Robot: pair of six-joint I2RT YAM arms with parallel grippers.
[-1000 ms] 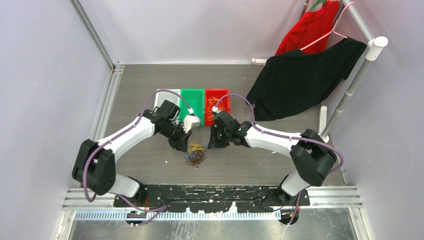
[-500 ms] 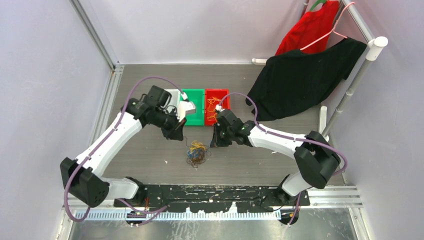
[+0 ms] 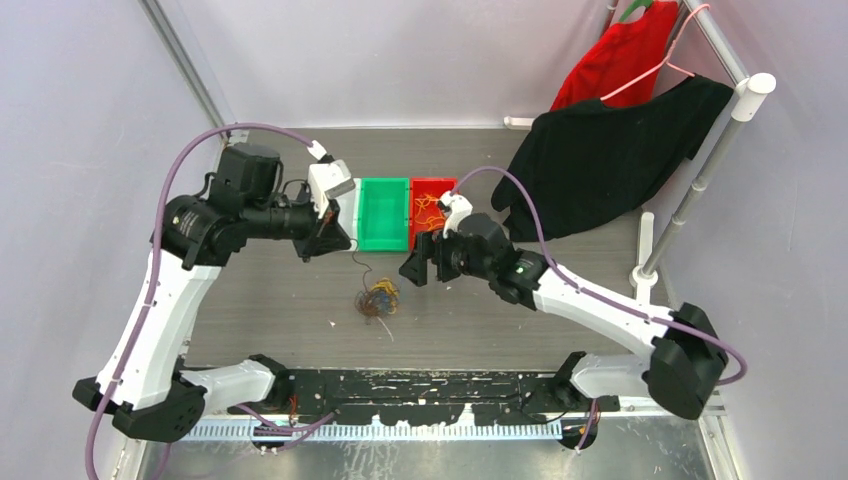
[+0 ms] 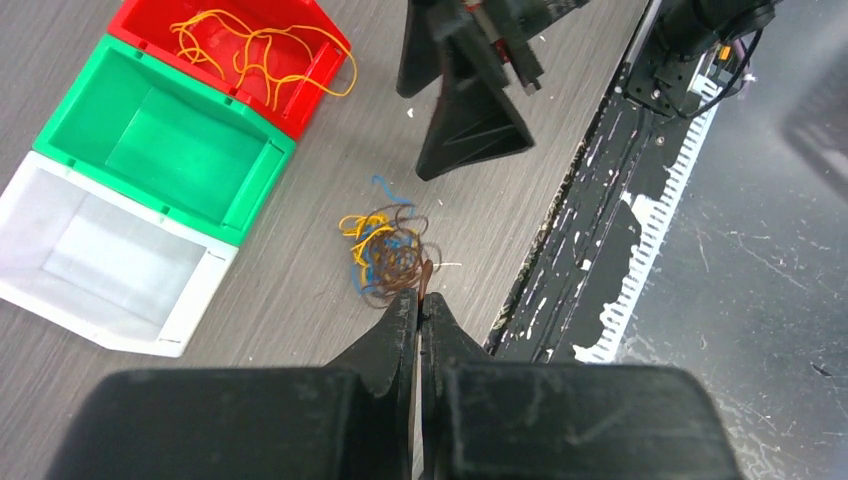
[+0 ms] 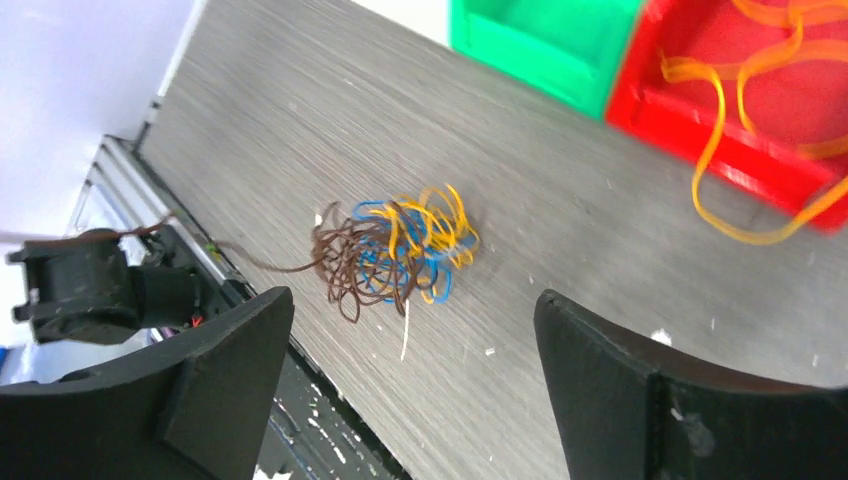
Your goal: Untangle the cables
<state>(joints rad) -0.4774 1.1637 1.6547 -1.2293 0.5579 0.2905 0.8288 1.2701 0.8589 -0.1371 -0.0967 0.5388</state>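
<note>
1. Pinching one dark brown strand (image 5: pixel 265 262) between fingers pressed flat together, the left gripper (image 4: pixel 420 300) hangs raised off the grey wood-grain table (image 3: pixel 260 300), by the near-left corner of the green plastic bin (image 3: pixel 385 210).
2. From those tips the strand runs down to the tangled ball of thin orange-yellow, blue and brown cables (image 3: pixel 377 303), which lies on the table on the near side of the green bin and apart from it.
3. The right gripper (image 3: pixel 418 268) is spread wide and holds nothing. It hovers off the green bin's near-right corner, and its wrist view shows the ball below, between the two fingers and touching neither.
4. A red plastic bin (image 3: pixel 433 181) sits against the green bin's right wall and holds loose orange-yellow strands (image 4: pixel 250 50), one of them looping out over its wall.
5. A white plastic bin (image 4: pixel 110 260) sits against the green bin's left wall.
</note>
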